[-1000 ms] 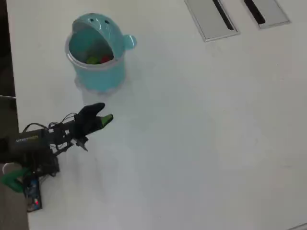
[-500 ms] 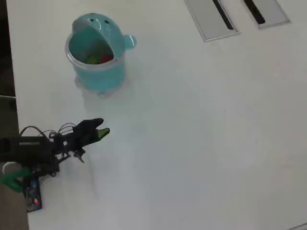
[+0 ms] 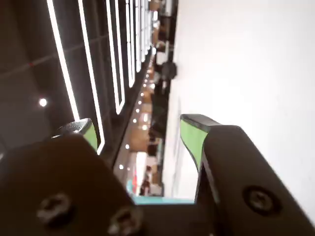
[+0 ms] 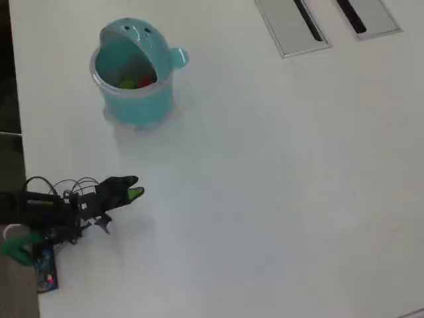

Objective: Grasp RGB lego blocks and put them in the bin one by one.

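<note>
On the left of your overhead view, the arm [image 4: 46,209] has drawn back toward its base: a second ago the gripper [image 4: 132,193] reached up close to the bin [image 4: 136,106], half a second ago it was lower and further left, and now it sits lower still, well apart from the bin. In your wrist view the gripper [image 3: 142,130] shows two green-faced fingers [image 3: 189,135] spread apart with nothing between them, so the hand is released and empty. That camera looks out past the table edge at ceiling lights, with the white table [image 3: 246,64] on the right. The bin has not moved; it stands upright in the upper left of the table [image 4: 278,185]. Inside it you can see a yellow-green block [image 4: 126,83] and a red block [image 4: 146,81] side by side. Whether a blue one is in there too cannot be told. Two grey slotted panels [image 4: 291,23] remain at the top right.
</note>
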Controlling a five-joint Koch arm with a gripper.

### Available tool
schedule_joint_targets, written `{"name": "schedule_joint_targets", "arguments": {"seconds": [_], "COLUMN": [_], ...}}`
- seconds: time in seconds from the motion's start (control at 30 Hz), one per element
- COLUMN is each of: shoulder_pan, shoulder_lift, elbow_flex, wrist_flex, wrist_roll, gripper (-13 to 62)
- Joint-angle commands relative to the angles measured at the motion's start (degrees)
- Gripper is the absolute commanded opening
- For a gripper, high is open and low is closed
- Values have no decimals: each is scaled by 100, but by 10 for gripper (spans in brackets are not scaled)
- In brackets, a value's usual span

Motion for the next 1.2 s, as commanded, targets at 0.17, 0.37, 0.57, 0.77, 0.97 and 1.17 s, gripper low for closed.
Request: {"name": "schedule_joint_targets", "arguments": {"seconds": [0.17, 0.37, 0.57, 0.77, 0.97, 1.17], "shoulder_pan": [-35, 70, 53, 0, -114, -158], "shoulder_lift": [387, 387, 387, 378, 378, 378], "elbow_flex": [466, 466, 466, 466, 466, 466], "wrist_flex": [-325, 492, 1397, 2030, 2558, 2979], "wrist_roll": [255, 659, 606, 580, 580, 536], "gripper": [337, 348, 347, 345, 345, 345]}}
